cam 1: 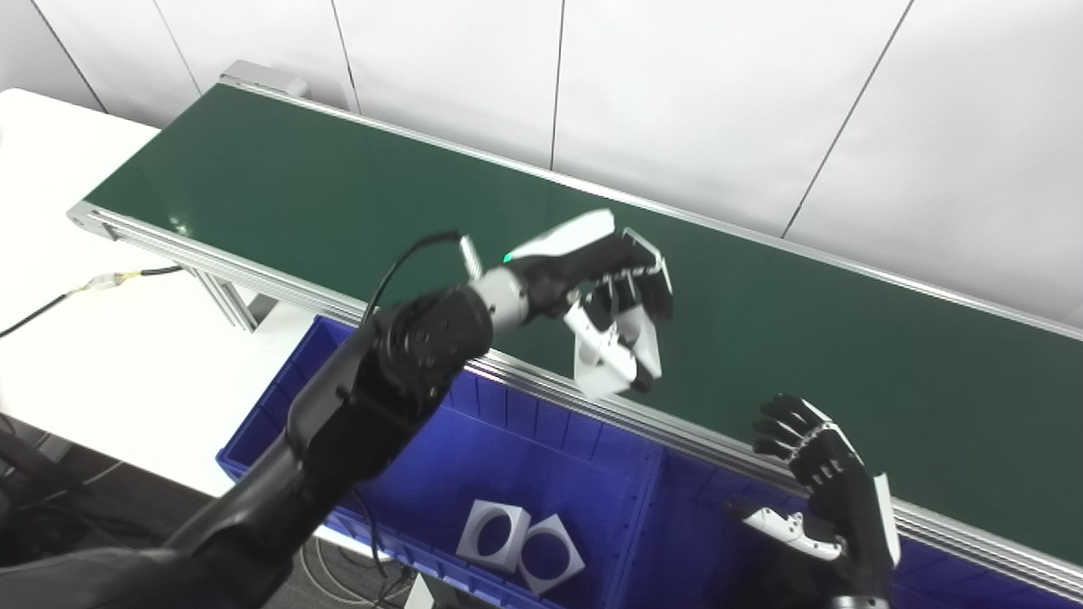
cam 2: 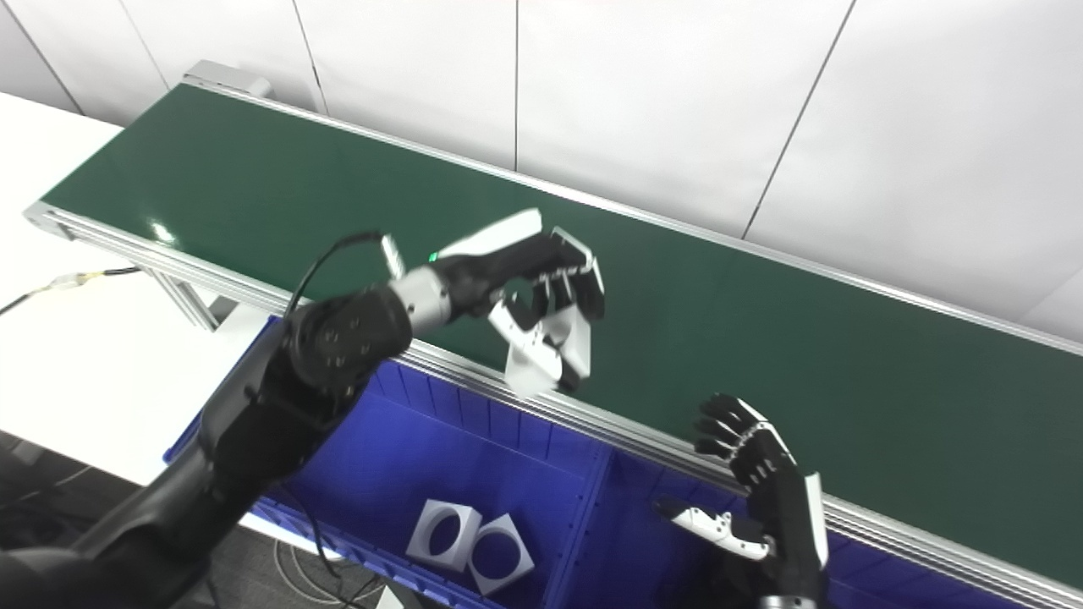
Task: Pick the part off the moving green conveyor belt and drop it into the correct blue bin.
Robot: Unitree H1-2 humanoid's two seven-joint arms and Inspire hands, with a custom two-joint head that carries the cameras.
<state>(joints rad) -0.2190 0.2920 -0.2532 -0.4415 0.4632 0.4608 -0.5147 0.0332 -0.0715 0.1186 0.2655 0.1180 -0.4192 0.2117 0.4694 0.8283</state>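
Observation:
The green conveyor belt [cam 1: 804, 338] runs from upper left to lower right, and no loose part shows on it. My left hand [cam 1: 618, 296] hangs over the belt's front rail with its fingers curled down. They are closed on a light grey part [cam 1: 596, 379], which is mostly hidden by the thumb. Below it is the left compartment of the blue bin [cam 1: 508, 457], holding two grey square parts with round holes [cam 1: 520, 541]. My right hand [cam 1: 816, 474] is open and empty, palm inward, over the bin's right compartment [cam 1: 694, 541] beside the rail.
The aluminium front rail [cam 1: 702, 440] of the conveyor overhangs the bin's back wall. A divider [cam 1: 639, 516] splits the bin. A white table [cam 1: 101, 364] with a cable [cam 1: 85, 288] lies to the left. White wall panels stand behind the belt.

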